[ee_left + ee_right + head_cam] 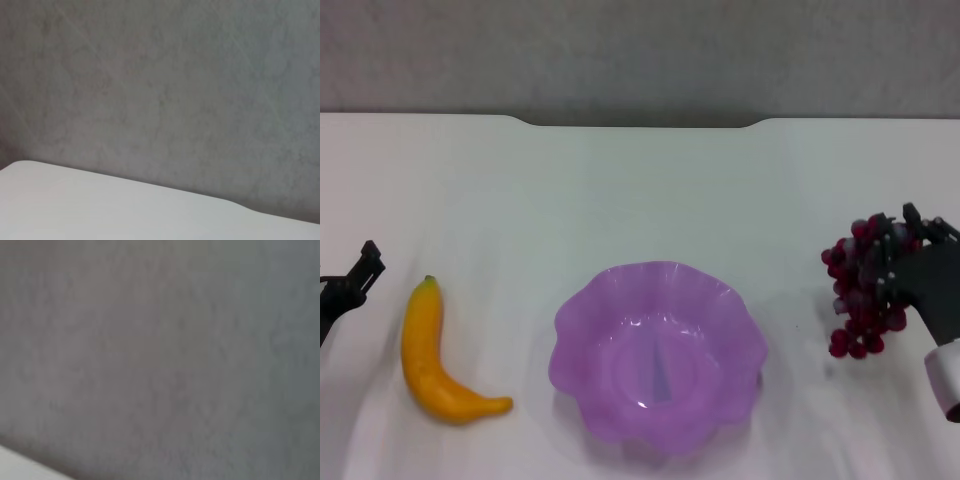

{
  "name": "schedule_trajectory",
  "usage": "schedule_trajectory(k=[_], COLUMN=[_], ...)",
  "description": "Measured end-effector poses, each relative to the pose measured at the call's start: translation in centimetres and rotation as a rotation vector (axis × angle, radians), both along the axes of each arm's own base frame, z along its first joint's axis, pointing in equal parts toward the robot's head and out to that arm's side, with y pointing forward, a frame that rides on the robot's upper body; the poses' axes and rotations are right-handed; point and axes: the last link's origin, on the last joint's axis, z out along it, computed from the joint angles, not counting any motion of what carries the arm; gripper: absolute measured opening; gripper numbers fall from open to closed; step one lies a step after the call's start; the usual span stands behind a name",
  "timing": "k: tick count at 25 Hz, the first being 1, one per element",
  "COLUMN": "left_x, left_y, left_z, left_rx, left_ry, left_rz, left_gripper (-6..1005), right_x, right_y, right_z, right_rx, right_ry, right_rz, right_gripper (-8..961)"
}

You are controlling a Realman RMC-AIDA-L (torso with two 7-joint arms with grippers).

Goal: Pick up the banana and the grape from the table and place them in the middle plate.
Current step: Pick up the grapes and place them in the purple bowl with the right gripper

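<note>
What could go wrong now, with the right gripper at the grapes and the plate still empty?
1. The right gripper sits over the top of the grape; a hold on few berries may let the bunch slip or swing.
2. The middle plate has a raised wavy rim; a low carry could catch it.
3. The banana remains on the table.
</note>
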Motion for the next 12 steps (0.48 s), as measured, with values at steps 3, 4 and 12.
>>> schedule_trajectory(k=[3,4,12], left_x=[-0.1,-0.1,-0.1], left_y=[-0.1,-0.1,-0.1], left_z=[0.0,0.1,0.1], left_rx=[0.001,0.001,-0.002], left_ry=[0.0,0.001,0.004], left_rz=[0.002,0.003,0.001], left_gripper=[890,890,891], right_x=[-1.4,-2.0,-7.6], right_y=[0.2,0.2,0.0], right_z=[0.2,0.2,-0.2], right_rx=[0.009,0.006,-0.098], right_ry=[0.021,0.03,0.074], right_rz=[0.043,0.06,0.178], right_gripper=[247,246,240])
